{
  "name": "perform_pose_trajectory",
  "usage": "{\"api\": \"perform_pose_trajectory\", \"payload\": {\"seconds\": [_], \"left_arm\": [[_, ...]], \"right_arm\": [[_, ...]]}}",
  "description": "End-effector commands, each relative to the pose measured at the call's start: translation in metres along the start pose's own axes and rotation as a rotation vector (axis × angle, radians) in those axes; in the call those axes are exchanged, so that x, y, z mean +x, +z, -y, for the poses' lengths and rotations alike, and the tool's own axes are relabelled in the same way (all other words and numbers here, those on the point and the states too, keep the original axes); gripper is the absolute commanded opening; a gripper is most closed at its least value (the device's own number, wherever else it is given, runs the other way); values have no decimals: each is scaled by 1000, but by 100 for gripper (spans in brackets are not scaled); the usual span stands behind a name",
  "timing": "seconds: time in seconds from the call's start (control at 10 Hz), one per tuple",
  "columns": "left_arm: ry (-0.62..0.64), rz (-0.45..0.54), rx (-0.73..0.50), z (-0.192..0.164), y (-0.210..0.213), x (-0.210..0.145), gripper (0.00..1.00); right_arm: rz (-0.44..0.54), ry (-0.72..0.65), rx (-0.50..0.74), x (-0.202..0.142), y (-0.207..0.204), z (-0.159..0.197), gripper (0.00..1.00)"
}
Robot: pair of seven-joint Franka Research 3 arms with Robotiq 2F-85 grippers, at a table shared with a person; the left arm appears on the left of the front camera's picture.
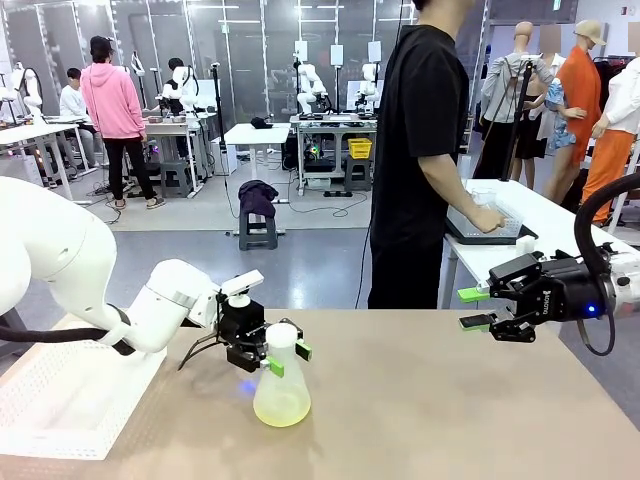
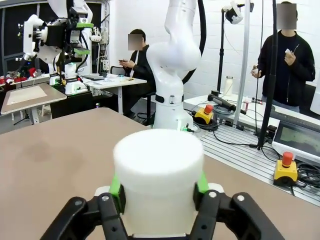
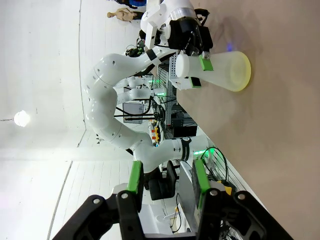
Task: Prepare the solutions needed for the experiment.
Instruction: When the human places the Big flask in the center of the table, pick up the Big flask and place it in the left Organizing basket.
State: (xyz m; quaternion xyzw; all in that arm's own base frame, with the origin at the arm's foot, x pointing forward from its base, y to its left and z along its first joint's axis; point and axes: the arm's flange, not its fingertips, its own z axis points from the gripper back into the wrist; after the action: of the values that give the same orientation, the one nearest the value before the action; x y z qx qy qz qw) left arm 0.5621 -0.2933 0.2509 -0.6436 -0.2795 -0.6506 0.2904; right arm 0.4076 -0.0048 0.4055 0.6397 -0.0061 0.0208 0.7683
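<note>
Presently, a white perforated mat (image 1: pixel 60 405) lies at the brown counter's (image 1: pixel 450 400) left edge. The left gripper (image 1: pixel 286 357) pinches the frosted flask's (image 1: pixel 281 385) neck; pale yellow solutions (image 1: pixel 281 412) form a shallow bottom layer. The right gripper (image 1: pixel 474 308) hovers spread, empty, well apart.

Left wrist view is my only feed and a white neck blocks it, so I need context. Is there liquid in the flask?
Observer: Yes, the solutions form a shallow pale yellow layer in the flask.
Operator: Is the flask standing?
Observer: Upright on the table, the left gripper at its neck.
Operator: Where's the other arm?
Observer: The right gripper hangs over the table's right side, fingers apart, holding nothing.
</note>
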Motion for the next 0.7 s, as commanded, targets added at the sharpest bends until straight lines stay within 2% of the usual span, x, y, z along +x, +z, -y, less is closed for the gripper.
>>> {"api": "perform_pose_trajectory", "payload": {"seconds": [0.0, 0.1, 0.2, 0.3, 0.6], "left_arm": [[16, 34, 11, -5, -2, 1, 41], [19, 30, 10, -5, -2, 2, 25], [26, 34, 12, -6, -2, 3, 21], [30, 33, 8, -6, -2, 4, 5], [35, 22, 16, -10, -2, 15, 0]], "right_arm": [[-1, 13, 1, -1, 0, 0, 50], [-1, 13, 1, -1, 0, 0, 50], [-1, 13, 1, -1, 0, 0, 50], [-1, 13, 1, -1, 0, 0, 50], [-1, 13, 1, -1, 0, 0, 50]]}}
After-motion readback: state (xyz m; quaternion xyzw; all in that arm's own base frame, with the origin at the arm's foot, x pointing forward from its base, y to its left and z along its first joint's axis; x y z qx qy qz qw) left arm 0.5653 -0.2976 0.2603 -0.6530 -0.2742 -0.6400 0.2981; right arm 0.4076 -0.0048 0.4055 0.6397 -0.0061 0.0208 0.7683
